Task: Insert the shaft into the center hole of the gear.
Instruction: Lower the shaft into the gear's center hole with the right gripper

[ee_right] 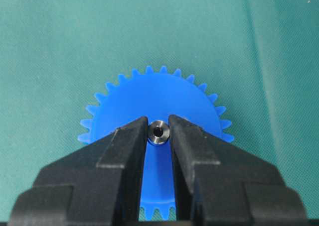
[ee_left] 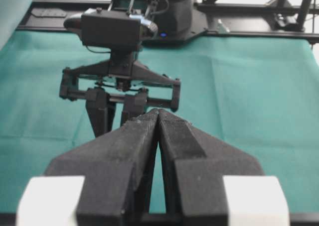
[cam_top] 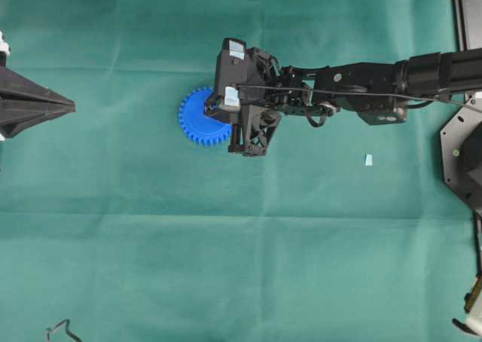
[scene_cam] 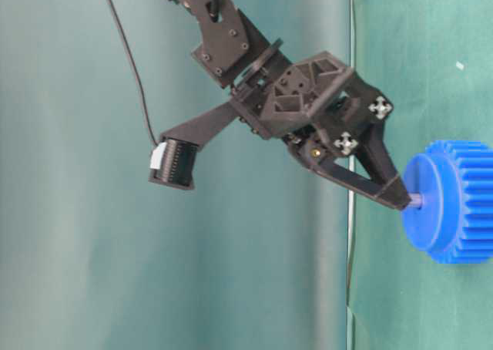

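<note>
Right gripper (ee_right: 158, 132) is closed on the shaft (ee_right: 158, 132), a small silver-grey metal pin seen end-on between the two black fingertips (ee_right: 130, 136) in the right wrist view. Shaft is held directly over the middle of the gear (ee_right: 154, 99), a bright blue toothed disc lying flat on the green cloth (ee_right: 60, 47). In the table-level view the pin's tip (scene_cam: 416, 200) is seen meeting the gear's raised blue hub (scene_cam: 425, 203), at the centre of its face; the center hole itself is covered by the pin and fingers, so how deep the pin sits cannot be told. Gripper is pointed down at the gear face, with the right arm (cam_top: 361, 86) stretched in from the right edge of the cloth in the overhead view. Gear (cam_top: 197, 118) is seen there left of centre, in the upper half of the cloth, partly hidden under the gripper (cam_top: 226, 112).

Left gripper (ee_left: 158, 117) is shut, fingertips pressed together with nothing between them. It is parked at the left edge of the cloth (cam_top: 38, 105), well apart from the gear, pointing toward it.

A small pale blue scrap (cam_top: 369, 160) is seen lying on the cloth right of the gear, below the right arm. A bent dark wire piece (cam_top: 60, 331) is seen at the bottom left corner.
</note>
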Motion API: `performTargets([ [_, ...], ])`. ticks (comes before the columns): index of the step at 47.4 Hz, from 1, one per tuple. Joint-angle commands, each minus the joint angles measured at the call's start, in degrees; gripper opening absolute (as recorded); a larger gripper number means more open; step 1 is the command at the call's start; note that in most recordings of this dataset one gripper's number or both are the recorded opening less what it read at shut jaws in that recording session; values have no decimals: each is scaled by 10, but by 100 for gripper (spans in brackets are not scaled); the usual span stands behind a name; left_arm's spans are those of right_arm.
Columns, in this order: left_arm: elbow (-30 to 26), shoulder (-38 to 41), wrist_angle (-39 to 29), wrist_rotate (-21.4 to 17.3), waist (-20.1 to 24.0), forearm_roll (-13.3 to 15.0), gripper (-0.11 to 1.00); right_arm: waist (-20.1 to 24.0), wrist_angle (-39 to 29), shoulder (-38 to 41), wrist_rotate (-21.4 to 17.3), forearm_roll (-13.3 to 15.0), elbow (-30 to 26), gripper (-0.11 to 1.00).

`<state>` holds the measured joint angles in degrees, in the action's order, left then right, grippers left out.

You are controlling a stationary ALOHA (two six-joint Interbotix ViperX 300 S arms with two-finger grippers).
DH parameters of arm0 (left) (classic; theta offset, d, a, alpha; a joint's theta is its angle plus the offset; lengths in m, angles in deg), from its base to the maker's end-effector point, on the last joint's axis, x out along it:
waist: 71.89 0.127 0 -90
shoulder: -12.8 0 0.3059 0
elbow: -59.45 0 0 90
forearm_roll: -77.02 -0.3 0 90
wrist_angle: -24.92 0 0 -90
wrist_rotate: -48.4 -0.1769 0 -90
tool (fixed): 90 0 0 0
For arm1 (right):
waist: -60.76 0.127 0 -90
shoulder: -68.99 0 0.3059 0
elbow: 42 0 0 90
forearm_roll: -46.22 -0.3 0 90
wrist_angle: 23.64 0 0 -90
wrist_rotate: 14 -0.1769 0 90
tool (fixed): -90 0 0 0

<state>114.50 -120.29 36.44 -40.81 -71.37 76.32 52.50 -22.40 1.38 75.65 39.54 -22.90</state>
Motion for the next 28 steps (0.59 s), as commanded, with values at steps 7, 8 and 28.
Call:
performTargets([
  [7, -15, 4, 2, 1, 1, -1, 0, -2, 6, -3, -2, -1, -12, 17],
  [8, -15, 4, 3, 0, 1, -2, 0, -2, 6, -3, -3, 0, -12, 17],
  [28, -14, 4, -2, 0, 1, -2, 0, -2, 22, -4, -2, -1, -17, 49],
])
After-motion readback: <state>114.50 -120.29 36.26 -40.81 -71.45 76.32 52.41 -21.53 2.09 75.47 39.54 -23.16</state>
